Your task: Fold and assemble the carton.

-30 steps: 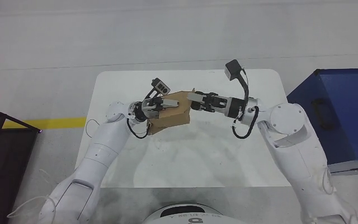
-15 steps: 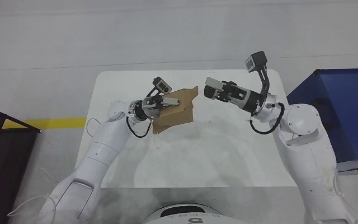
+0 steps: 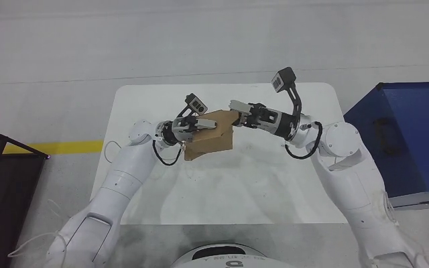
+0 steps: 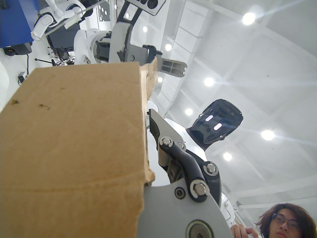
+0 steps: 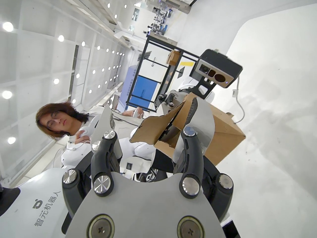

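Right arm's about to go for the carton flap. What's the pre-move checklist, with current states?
1. Grip: left tool clamped on carton wall, ok.
2. Opening: right tool open, fingers spread, ok.
3. Alignment: flap sits between right tool's fingers, ok.
4. Edge: flap rim ragged, not ok.
5. Support: carton held above table by left tool, ok.

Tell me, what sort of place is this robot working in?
Likely a robot test hall or lab: a high ceiling with rows of round lights, another white robot in the background, and a white work table under the carton.
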Robot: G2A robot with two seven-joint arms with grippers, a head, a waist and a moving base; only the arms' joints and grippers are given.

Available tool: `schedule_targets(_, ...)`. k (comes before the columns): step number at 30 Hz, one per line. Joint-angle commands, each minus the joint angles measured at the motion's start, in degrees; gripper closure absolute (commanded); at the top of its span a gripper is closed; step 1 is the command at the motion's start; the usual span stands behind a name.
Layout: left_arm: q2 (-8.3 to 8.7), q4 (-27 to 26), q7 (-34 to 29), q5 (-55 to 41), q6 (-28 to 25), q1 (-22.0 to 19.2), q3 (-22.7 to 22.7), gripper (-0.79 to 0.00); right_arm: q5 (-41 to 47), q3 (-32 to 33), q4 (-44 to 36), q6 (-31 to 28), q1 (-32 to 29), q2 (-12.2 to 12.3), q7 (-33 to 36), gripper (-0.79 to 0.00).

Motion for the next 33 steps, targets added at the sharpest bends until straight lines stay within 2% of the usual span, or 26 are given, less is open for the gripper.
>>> schedule_targets(1,0.04,0.1,0.0,0.0,-0.1,0.0,0.1,0.000,0.5,-0.2,-0.1,0.4,0.0,0.0,0.3,-0.554)
schedule_targets(18,0.25,1.0,0.0,-0.9,-0.5,-1.0,1.0,0.000,2.9,-1.1,-0.2,1.3,-1.8,0.0,-0.1,-0.566)
schedule_targets(24,0.37,1.3,0.0,-1.1,-0.4,-1.2,1.3,0.000,2.0,2.8,-1.3,0.3,-2.0,0.5,-1.8,-0.585)
schedule_targets(28,0.49,1.6,0.0,-1.2,-0.6,-1.4,1.1,0.000,3.9,6.3,-4.9,2.0,-4.2,0.9,-1.1,-0.585)
schedule_targets(33,0.58,2.0,0.0,-1.4,-0.9,-1.5,1.0,0.000,4.7,8.6,-8.2,5.6,-7.7,1.5,0.2,-0.548)
